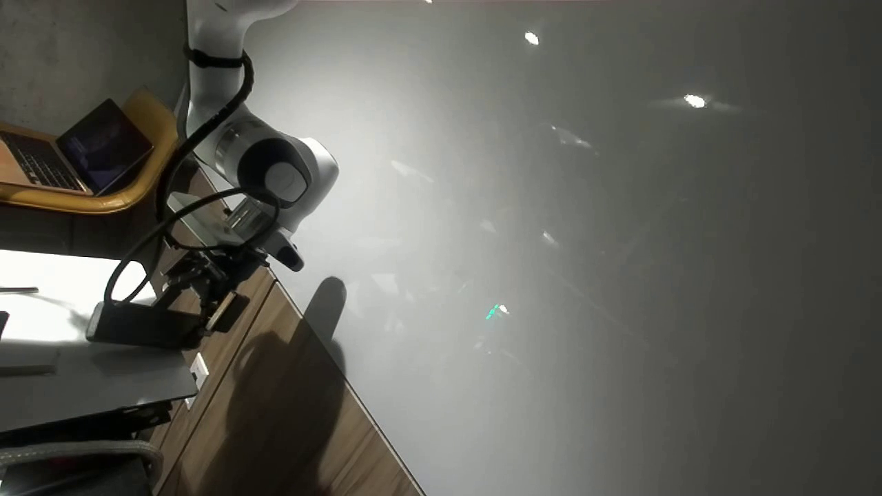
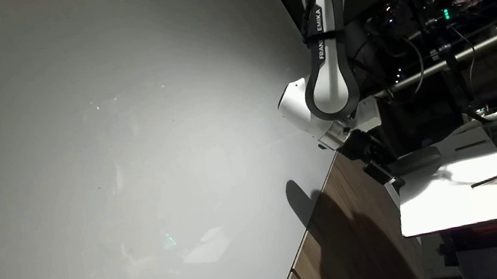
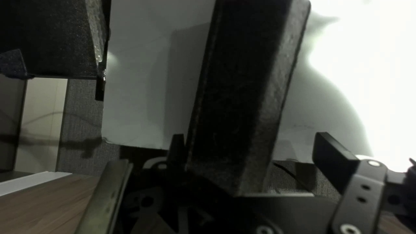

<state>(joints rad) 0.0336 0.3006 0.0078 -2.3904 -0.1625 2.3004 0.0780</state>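
A black oblong block [image 3: 240, 91] stands out from the white panel [image 3: 133, 107] in the wrist view. Its near end lies between the two fingers of my gripper [image 3: 253, 156]. The jaws are apart. The left finger is close beside the block, and I cannot tell if they touch; a wide gap shows between the block and the right finger. In an exterior view the block [image 1: 141, 324] reaches from the gripper [image 1: 185, 311] over the white panel [image 1: 103, 375]. In an exterior view the gripper [image 2: 390, 168] is at the panel's [image 2: 464, 200] edge, its fingers hard to make out.
A wooden surface [image 1: 296, 386] with a white fitting [image 1: 200, 369] lies beside the panel. A large glossy grey surface [image 1: 551, 241] adjoins it, also in an exterior view [image 2: 132, 152]. Thin dark bars [image 2: 489, 180] lie on the panel. A laptop [image 1: 103, 148] rests on a yellow chair [image 1: 148, 172].
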